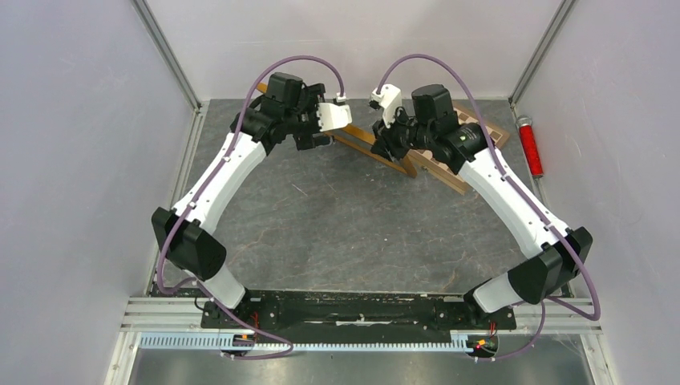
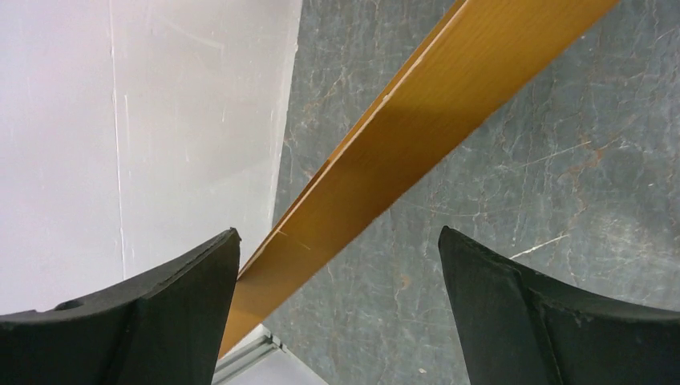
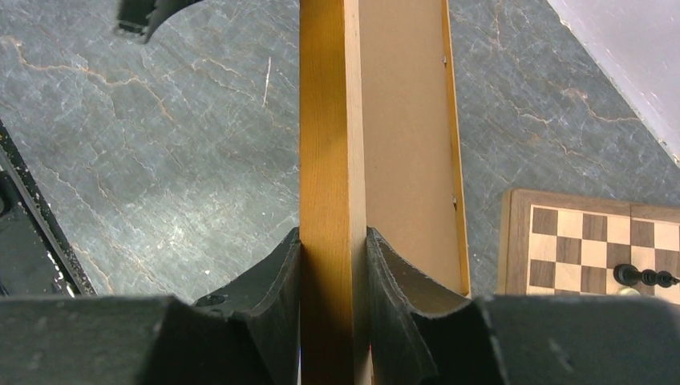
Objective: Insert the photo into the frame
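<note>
as the right fingers [image 3: 273, 281] clamp one rail of the frame [image 3: 329, 144] at the far side of the bench [image 1: 345, 233], the left fingers [image 2: 176, 297] stand wide apart around the same rail, gripping nothing. photo not in view; insertion judged not yet done.

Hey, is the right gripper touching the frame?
Touching. The right wrist view shows the right gripper clamped on the frame, a finger against each face.

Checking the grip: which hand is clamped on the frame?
The right hand: it pinches the frame by its rail from both sides. The left hand stands wide open, the rail merely passing between its fingers.
</note>
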Robot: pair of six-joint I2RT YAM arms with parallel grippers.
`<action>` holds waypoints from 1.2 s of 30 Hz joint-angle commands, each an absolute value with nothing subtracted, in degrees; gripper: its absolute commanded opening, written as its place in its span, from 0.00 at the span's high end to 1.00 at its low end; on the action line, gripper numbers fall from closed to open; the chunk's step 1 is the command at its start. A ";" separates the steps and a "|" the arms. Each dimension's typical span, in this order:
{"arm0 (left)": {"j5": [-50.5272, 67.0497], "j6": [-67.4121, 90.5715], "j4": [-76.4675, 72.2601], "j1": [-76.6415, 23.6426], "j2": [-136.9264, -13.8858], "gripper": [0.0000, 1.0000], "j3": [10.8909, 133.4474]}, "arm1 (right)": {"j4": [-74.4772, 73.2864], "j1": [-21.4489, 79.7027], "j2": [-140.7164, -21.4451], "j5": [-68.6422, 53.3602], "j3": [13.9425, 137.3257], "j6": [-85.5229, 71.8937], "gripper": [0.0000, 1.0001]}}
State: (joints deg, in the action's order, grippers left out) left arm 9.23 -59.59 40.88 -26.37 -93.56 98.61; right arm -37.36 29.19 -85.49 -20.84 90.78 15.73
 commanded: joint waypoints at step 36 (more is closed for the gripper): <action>7.33 -70.98 60.07 -27.60 -93.67 0.98 111.42 | -33.09 40.52 -80.11 3.73 87.49 36.99 0.43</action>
